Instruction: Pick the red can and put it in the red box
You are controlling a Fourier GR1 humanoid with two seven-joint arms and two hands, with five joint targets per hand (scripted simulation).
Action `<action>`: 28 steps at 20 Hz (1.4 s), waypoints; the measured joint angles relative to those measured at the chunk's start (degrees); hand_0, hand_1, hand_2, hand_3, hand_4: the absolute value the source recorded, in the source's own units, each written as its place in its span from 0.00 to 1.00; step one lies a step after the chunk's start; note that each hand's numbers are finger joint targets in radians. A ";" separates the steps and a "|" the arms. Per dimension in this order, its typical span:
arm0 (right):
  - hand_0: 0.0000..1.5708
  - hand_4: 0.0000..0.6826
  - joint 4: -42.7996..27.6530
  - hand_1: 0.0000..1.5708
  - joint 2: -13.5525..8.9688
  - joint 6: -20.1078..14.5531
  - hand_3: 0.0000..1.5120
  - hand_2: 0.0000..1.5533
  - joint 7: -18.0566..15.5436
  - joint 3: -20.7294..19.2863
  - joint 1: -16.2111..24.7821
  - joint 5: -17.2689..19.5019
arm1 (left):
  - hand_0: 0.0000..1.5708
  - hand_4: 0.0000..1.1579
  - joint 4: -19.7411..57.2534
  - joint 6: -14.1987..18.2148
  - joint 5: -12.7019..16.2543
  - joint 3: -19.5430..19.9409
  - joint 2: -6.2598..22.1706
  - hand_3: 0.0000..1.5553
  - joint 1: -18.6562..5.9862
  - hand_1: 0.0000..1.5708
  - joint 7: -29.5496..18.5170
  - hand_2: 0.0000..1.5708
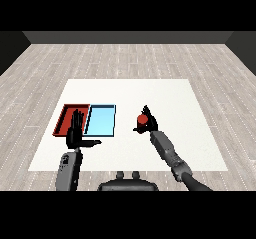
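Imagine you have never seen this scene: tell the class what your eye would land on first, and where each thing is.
First comes the red can, right of the table's middle, with the right robot hand curled round it. Next come the two trays lying side by side at the left: the red tray and the light blue tray. The left robot hand is held open, fingers straight, in front of the red tray.

Bare test room: white table (130, 90) on grey wood-plank floor (125, 58), dark walls behind, red tray (64, 114) beside light blue tray (101, 120)
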 measured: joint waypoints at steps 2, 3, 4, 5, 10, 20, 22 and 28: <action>0.00 0.00 0.05 0.00 -0.04 -0.69 0.00 0.00 0.27 0.90 -0.20 -0.71 | 0.00 0.00 2.29 0.26 -0.35 0.38 0.01 0.00 -1.49 0.00 -0.87 0.00; 0.00 0.00 1.24 0.00 -0.02 -0.85 0.00 0.00 -0.62 1.14 -0.51 -0.71 | 0.00 0.00 2.63 0.01 -0.18 0.45 0.08 0.00 -1.64 0.00 -1.09 0.00; 0.00 0.00 1.07 0.00 -0.02 -1.45 0.00 0.00 -0.70 1.91 -0.24 -0.77 | 0.00 0.00 2.78 0.05 -0.07 0.54 0.14 0.00 -2.05 0.00 -0.74 0.00; 0.00 0.00 1.80 0.00 -0.02 -2.70 0.00 0.00 -0.68 3.27 -1.11 -2.09 | 0.00 0.00 2.09 0.16 -0.33 0.09 -0.16 0.00 -1.27 0.00 -0.94 0.00; 0.94 0.83 4.17 0.94 0.00 -8.02 0.95 0.95 -0.30 5.17 -2.85 -5.13 | 0.00 0.00 -0.69 0.20 0.23 0.55 0.62 0.00 -0.45 0.00 1.27 0.00; 0.94 0.88 7.37 0.94 -0.18 -15.81 0.92 0.93 -0.98 6.78 -5.41 -5.14 | 0.00 0.00 -0.07 0.65 -0.60 -0.25 -0.11 0.00 -0.85 0.00 0.73 0.00; 0.93 0.88 6.56 0.93 -0.09 -16.95 0.91 0.93 -1.00 8.86 -5.26 -6.42 | 0.00 0.00 -1.36 1.50 -1.19 -0.93 -0.53 0.00 -0.84 0.00 1.96 0.00; 0.91 0.92 2.47 0.91 -0.15 -19.21 0.90 0.92 -0.10 9.72 -5.54 -3.82 | 0.00 0.00 1.36 0.88 -1.37 -1.45 -0.84 0.00 -2.07 0.00 0.65 0.00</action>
